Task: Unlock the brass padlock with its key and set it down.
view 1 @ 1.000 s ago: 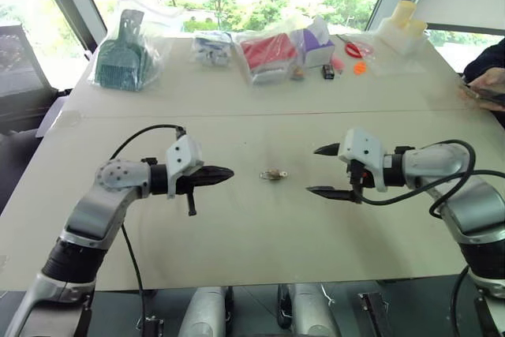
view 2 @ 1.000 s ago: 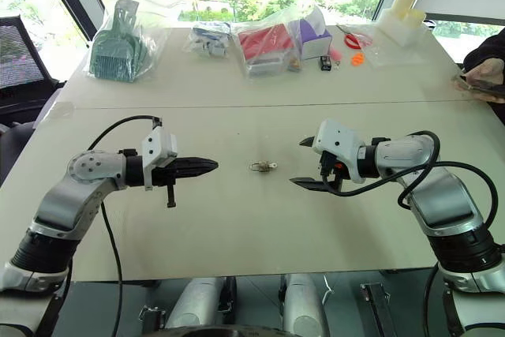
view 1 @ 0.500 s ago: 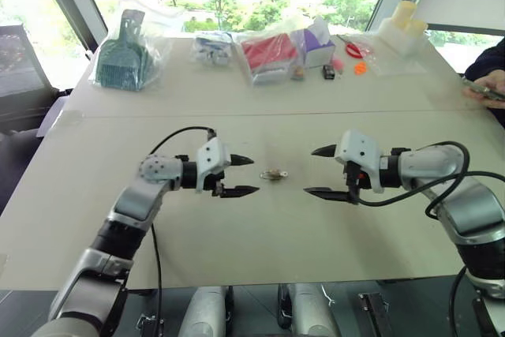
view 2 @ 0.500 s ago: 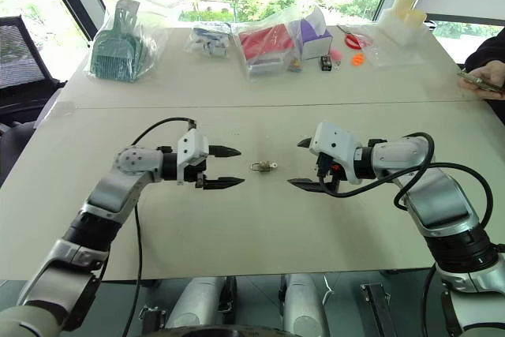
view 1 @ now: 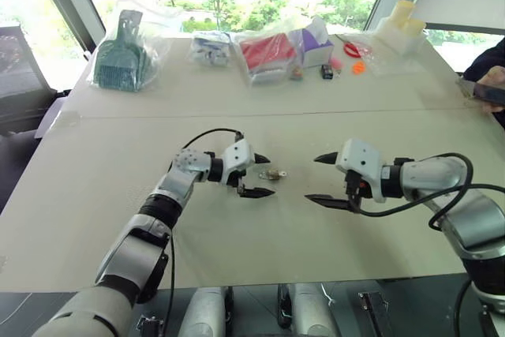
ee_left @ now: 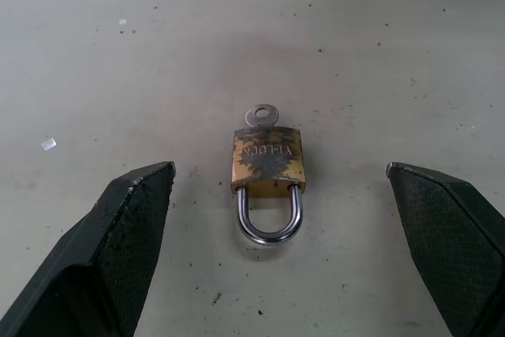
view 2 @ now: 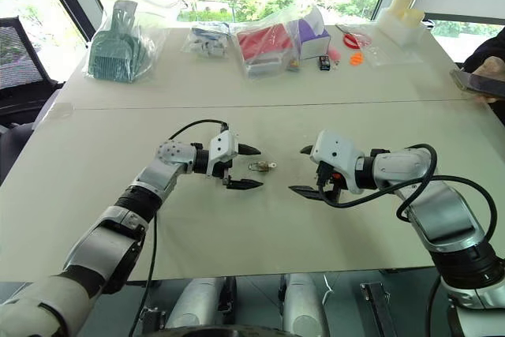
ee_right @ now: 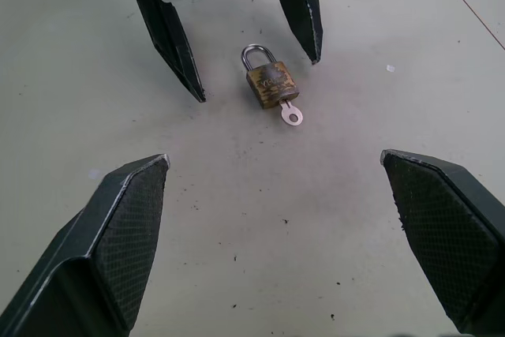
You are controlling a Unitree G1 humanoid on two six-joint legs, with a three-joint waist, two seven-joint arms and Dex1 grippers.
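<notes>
The brass padlock (ee_left: 267, 164) lies flat on the table (view 1: 237, 234) between the two grippers, shackle closed and towards the left arm. The key (ee_left: 262, 117) sits in its keyhole, bow projecting towards the right arm. The left gripper (view 1: 258, 175) is just beside the shackle end, fingers spread wide and holding nothing, evidently aligned to pinch the body. The right gripper (view 1: 321, 180) stands near the key side, equally wide and empty, apparently placed to turn the key.

Head cameras look down over the table (view 1: 95, 219); both wrist cameras closely face the brass padlock (ee_left: 267, 165).
</notes>
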